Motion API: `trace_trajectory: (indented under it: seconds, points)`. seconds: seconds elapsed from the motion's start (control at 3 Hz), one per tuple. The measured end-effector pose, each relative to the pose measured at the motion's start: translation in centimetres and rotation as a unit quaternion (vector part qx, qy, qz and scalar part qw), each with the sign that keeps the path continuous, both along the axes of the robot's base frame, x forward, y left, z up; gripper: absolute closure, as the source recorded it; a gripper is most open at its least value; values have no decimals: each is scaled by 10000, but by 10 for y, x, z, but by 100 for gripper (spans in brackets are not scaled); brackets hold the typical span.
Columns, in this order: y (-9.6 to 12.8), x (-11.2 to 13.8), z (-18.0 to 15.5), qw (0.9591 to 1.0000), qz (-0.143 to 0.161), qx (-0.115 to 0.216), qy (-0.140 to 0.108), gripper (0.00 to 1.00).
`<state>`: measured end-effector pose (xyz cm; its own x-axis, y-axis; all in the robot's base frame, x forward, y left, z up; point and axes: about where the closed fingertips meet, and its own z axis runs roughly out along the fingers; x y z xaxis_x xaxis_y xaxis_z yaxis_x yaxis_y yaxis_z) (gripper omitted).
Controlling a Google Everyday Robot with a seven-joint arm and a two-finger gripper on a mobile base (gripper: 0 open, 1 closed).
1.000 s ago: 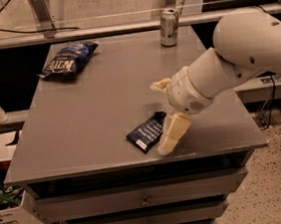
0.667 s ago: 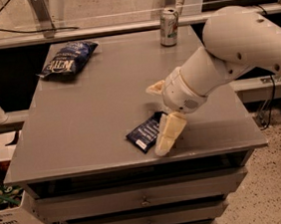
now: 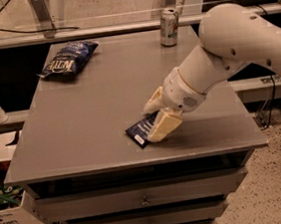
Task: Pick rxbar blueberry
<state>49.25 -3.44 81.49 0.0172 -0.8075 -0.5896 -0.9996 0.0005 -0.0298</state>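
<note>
— Pincer [image 3: 157, 115] first: where is it sitting?
— It is hanging low over the near part of the desk [image 3: 83, 140], a little right of centre. Its two cream fingers [image 3: 164, 126] are standing spread apart, pinching nothing.
— And the rxbar blueberry [image 3: 141, 129]?
— It is lying flat close to the desk's near edge, with its white patch pointing nearward. The nearer finger is covering its right end. Whether that finger is touching the wrapper, I cannot tell.
— What is waiting farther back?
— A puffy blue chip bag [image 3: 68, 59] is resting at the far left corner. A can [image 3: 169, 27] is standing upright at the far edge, well apart from the bar.
</note>
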Motion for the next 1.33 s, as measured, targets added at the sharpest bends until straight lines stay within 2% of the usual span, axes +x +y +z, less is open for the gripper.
trace_trajectory:
  seconds: [0.67, 1.0, 1.33]
  points:
    - [-19, -1, 7, 9997, -251, 30, 35, 87]
    - [-26, 0, 21, 9993, -359, 90, -84, 100]
    - [-33, 3, 35, 9987, -452, 138, -204, 100]
